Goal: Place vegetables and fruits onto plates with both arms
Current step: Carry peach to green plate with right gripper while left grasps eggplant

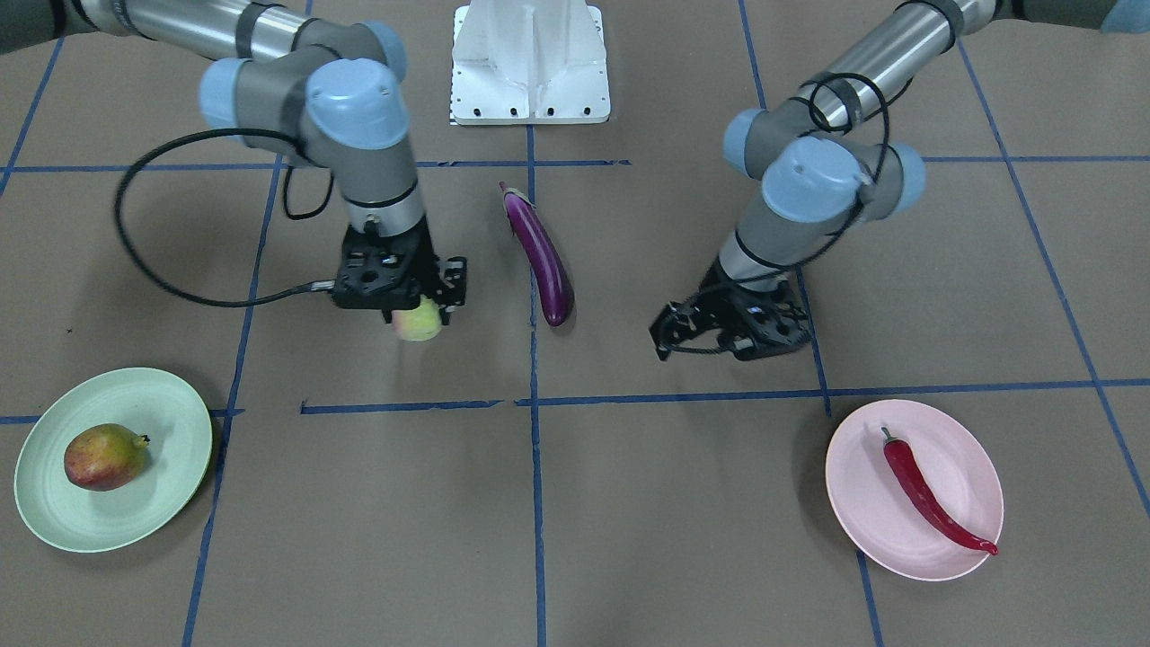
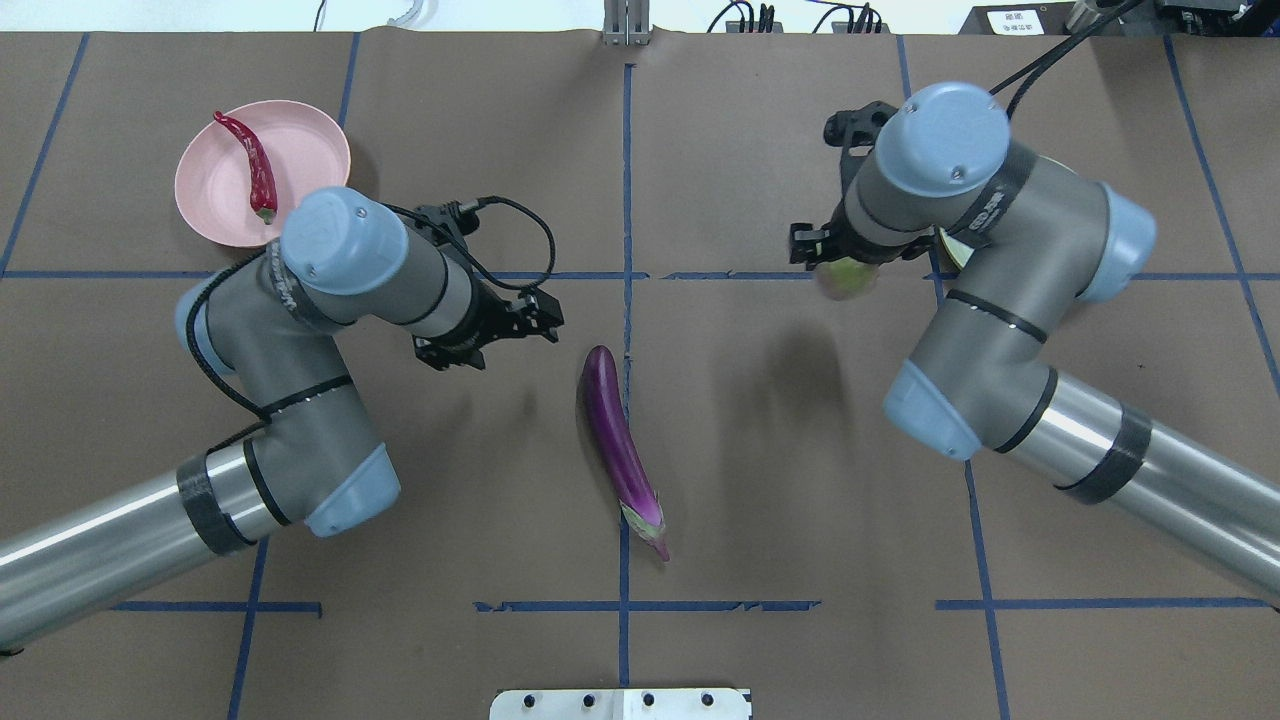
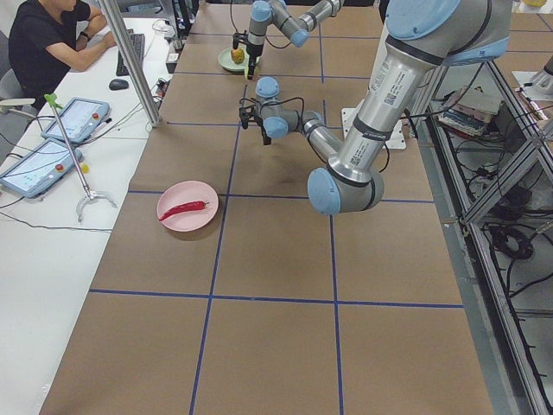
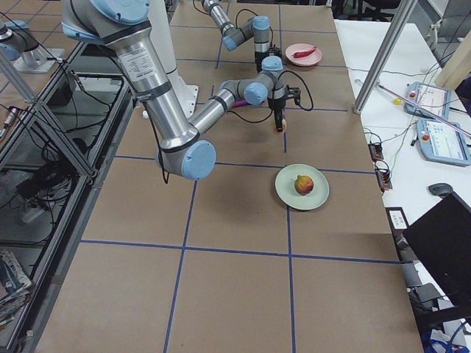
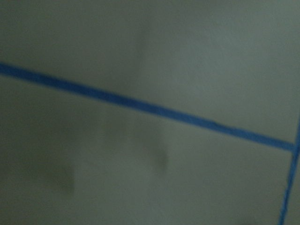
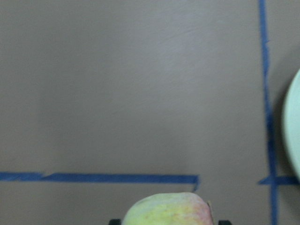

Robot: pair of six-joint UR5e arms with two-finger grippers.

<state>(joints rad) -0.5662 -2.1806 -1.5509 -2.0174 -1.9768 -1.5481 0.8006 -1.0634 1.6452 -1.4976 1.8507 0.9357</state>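
My right gripper (image 1: 420, 310) is shut on the pale green-pink fruit (image 1: 418, 323) and holds it above the table; the fruit also shows in the overhead view (image 2: 845, 278) and at the bottom of the right wrist view (image 6: 168, 208). The mint green plate (image 1: 180, 404) holds the red-and-yellow-green fruit (image 1: 103, 456). The pink plate (image 1: 952, 449) holds the red chili (image 1: 930, 494). The purple eggplant (image 1: 544, 256) lies on the table between the arms. My left gripper (image 1: 663, 334) is open and empty, a short way from the eggplant (image 2: 615, 440).
The white base block (image 1: 530, 63) stands at the robot's edge of the table. Blue tape lines cross the brown table. The green plate's rim (image 6: 295, 126) shows at the right of the right wrist view. A seated operator (image 3: 52, 43) and tablets are beside the table.
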